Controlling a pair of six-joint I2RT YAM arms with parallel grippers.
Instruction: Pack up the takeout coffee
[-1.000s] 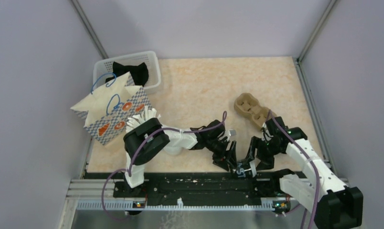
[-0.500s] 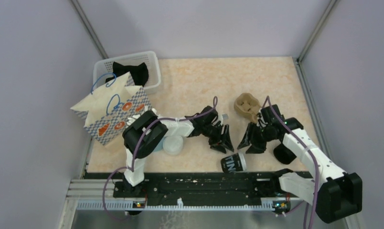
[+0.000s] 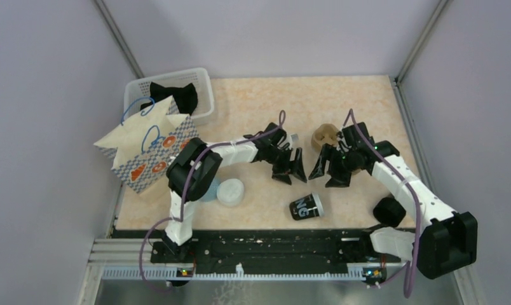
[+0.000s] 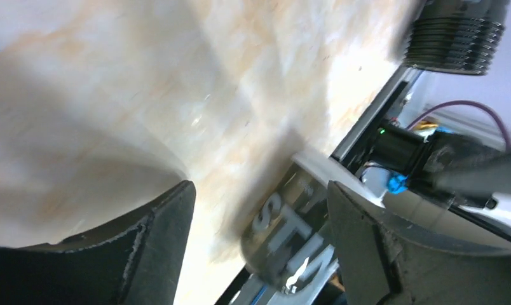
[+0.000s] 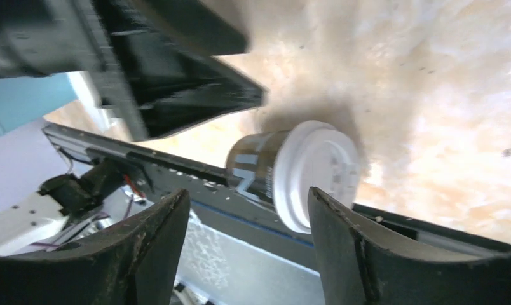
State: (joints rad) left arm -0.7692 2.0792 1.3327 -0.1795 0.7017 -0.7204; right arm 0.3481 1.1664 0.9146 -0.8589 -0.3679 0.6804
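The takeout coffee (image 3: 306, 207) is a dark cup with white lettering and a white lid. It lies on its side near the table's front edge, lid to the right. My left gripper (image 3: 288, 170) is open and empty, above and behind the cup. My right gripper (image 3: 329, 171) is open and empty, above and behind it, slightly to the right. In the left wrist view the cup (image 4: 297, 244) shows beyond the open gripper (image 4: 260, 189). In the right wrist view the cup (image 5: 259, 168) and its lid (image 5: 320, 171) lie past the open gripper (image 5: 248, 192).
A brown pulp cup carrier (image 3: 325, 135) sits behind the right gripper. A patterned paper bag (image 3: 152, 152) stands at the left, in front of a white basket (image 3: 202, 95). A pale blue cup (image 3: 229, 192) is by the left arm. The black front rail (image 3: 265, 244) runs just below the coffee.
Both grippers have let go of the cup at the front rail and drawn back, the right one also up. The cup now lies on its side and has rolled slightly away from the rail.
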